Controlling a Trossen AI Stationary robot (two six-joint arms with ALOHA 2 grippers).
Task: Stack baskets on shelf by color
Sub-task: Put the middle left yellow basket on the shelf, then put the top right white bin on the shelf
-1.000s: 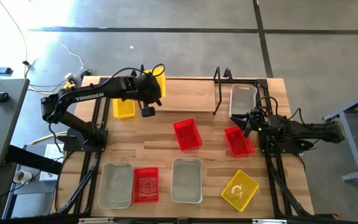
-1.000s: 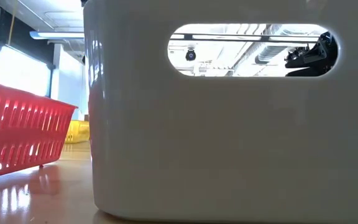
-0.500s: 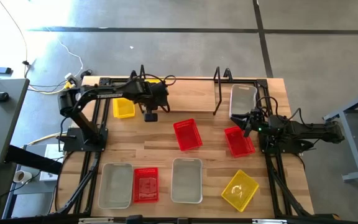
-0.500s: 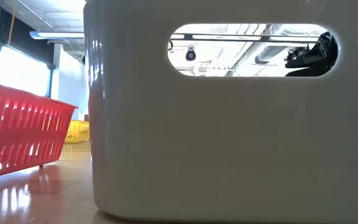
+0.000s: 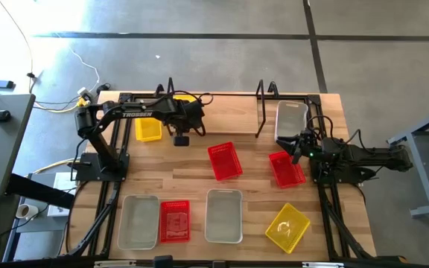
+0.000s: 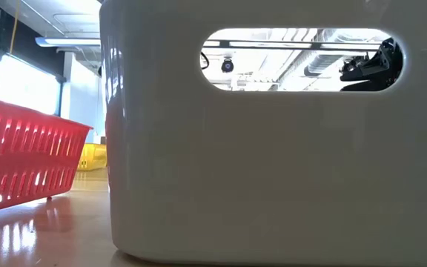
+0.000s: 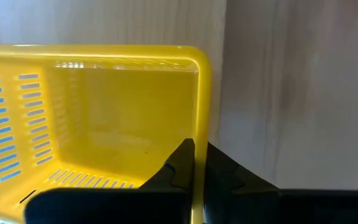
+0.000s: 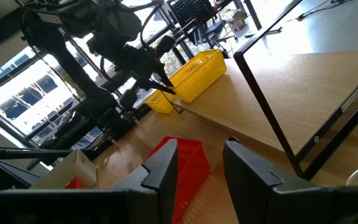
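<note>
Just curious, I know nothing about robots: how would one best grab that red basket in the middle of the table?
Probably by a long side wall of the red basket, coming from above: it lies open side up, so the thin rim can slip between the fingers.

I'm looking down on a wooden table (image 5: 199,160) with the black wire shelf (image 5: 267,97) along its far edge and a grey basket (image 5: 291,119) lying beside it. On the bare wood lie two red baskets (image 5: 224,161) mid-table and a yellow basket (image 5: 148,128) near the far left. Along the near edge sit two more grey baskets (image 5: 223,216), another red basket (image 5: 174,221) and a tilted yellow one (image 5: 287,227).
</note>
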